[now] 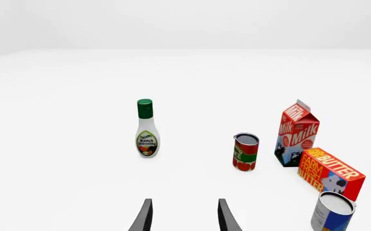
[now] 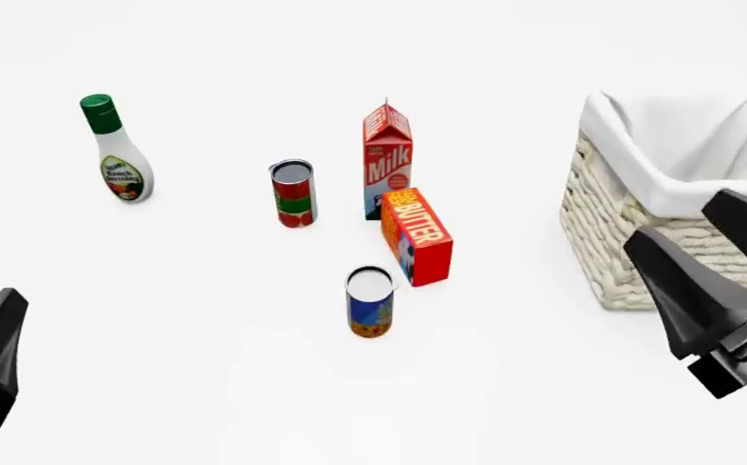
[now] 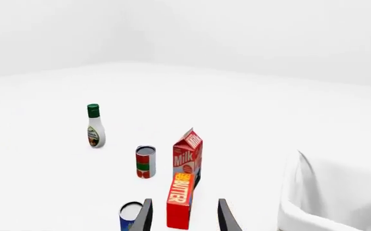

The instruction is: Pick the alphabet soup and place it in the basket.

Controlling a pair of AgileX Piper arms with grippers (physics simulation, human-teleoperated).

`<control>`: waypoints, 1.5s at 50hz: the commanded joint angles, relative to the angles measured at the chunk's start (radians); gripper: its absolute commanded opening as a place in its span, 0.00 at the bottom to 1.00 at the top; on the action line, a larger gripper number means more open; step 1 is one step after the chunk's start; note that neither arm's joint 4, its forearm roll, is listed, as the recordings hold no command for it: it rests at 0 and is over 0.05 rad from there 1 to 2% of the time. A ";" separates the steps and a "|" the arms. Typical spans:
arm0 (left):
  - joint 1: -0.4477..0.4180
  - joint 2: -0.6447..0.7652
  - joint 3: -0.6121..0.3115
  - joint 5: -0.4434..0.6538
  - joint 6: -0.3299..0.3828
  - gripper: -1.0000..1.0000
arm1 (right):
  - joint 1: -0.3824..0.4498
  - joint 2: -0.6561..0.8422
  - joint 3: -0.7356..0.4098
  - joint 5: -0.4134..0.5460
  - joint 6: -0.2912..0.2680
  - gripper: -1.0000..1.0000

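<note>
**Soup can upright, between both arms, nothing grasped**

We find the alphabet soup [image 2: 369, 301] standing on the counter [image 2: 218, 387], long axis vertical, touching or just beside the butter box [image 2: 418, 235]. The right gripper [image 2: 716, 276], fingers spread and empty, hangs near the basket [image 2: 612, 247]; the left gripper [image 1: 184, 217], also parted and empty, sits well apart. We judge the right arm better placed. We see only lining cloth in the basket.
</note>
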 commanded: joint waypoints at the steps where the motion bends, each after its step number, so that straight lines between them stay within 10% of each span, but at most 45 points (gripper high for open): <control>1: 0.000 0.000 0.000 0.000 0.000 1.00 | 0.073 0.183 -0.002 -0.172 0.009 1.00; 26: 0.000 0.000 0.000 0.000 0.000 1.00 | 0.205 0.577 -0.054 -0.488 0.047 1.00; 75: 0.000 0.000 0.000 0.000 0.000 1.00 | 0.218 1.071 -0.149 -0.786 0.115 1.00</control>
